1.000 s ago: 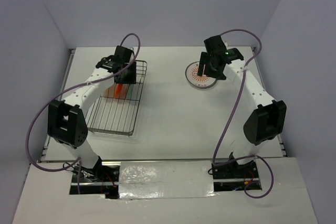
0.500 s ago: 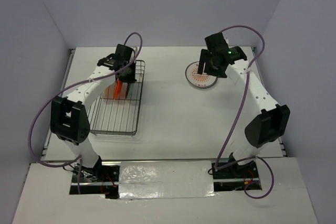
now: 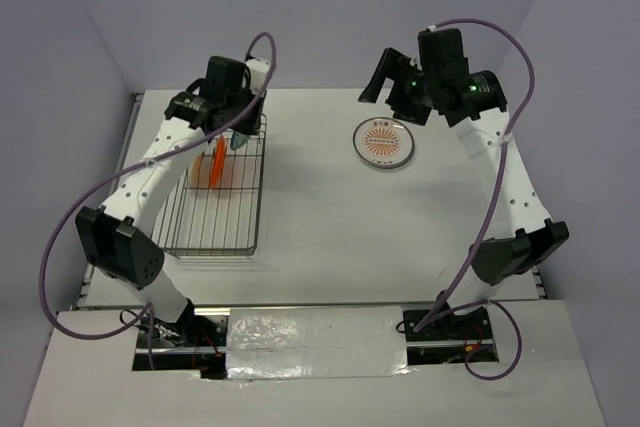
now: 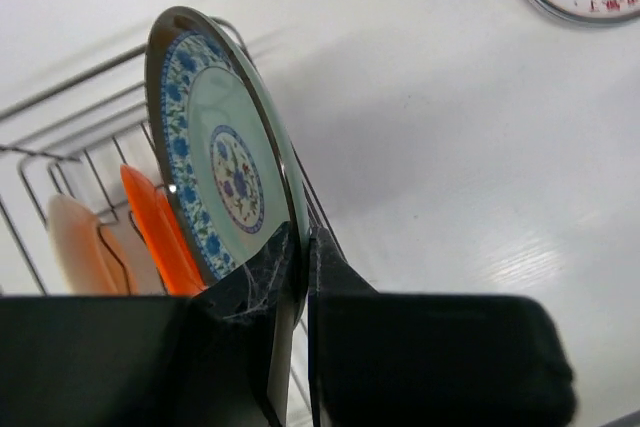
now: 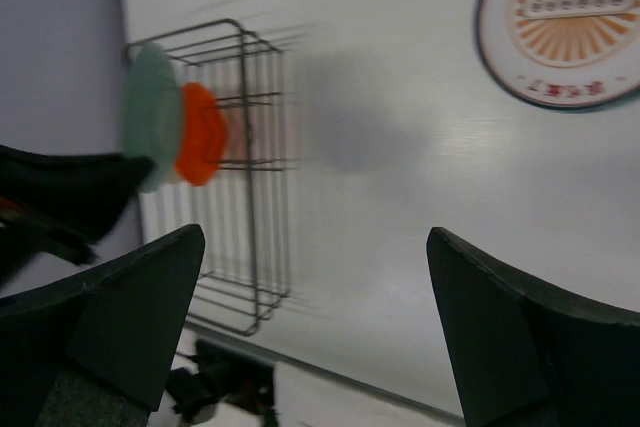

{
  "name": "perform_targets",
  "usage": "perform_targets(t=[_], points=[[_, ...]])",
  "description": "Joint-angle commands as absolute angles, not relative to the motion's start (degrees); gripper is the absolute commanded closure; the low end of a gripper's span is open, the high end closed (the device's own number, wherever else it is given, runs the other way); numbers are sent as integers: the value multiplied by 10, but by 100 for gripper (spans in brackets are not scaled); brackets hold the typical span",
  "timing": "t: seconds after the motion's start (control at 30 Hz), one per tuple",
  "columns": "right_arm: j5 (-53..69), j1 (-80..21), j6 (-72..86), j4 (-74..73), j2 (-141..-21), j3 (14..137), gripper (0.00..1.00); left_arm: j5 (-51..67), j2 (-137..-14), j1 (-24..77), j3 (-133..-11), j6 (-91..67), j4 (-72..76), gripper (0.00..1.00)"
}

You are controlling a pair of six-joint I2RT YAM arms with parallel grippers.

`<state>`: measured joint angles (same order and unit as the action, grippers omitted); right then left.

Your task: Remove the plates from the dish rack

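Observation:
My left gripper is shut on the rim of the teal patterned plate and holds it upright on edge above the far end of the dish rack; gripper. An orange plate and a cream-tan plate stand upright in the rack to the left of it. The white plate with the orange sunburst lies flat on the table. My right gripper is open and empty, raised above the table just behind that plate; gripper.
The wire rack fills the left side of the table, its near half holding nothing. The white table lies between rack and sunburst plate. Grey walls close in at the back and sides.
My left gripper has risen with the teal plate, lifting it up from the rack's dividers. My right arm has lifted up and back from the sunburst plate.

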<state>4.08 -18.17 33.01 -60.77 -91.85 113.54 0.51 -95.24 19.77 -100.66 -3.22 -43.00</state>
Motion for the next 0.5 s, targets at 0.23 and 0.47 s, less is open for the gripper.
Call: perform_targets(t=[0.23,0.47], points=[[251,-180,466,-541,-980,1202,0,-98,-715,459,-733,303,-104,100],[230,-241,449,-531,-969,1108,9,-94,-701,509,-727,360,-105,100]])
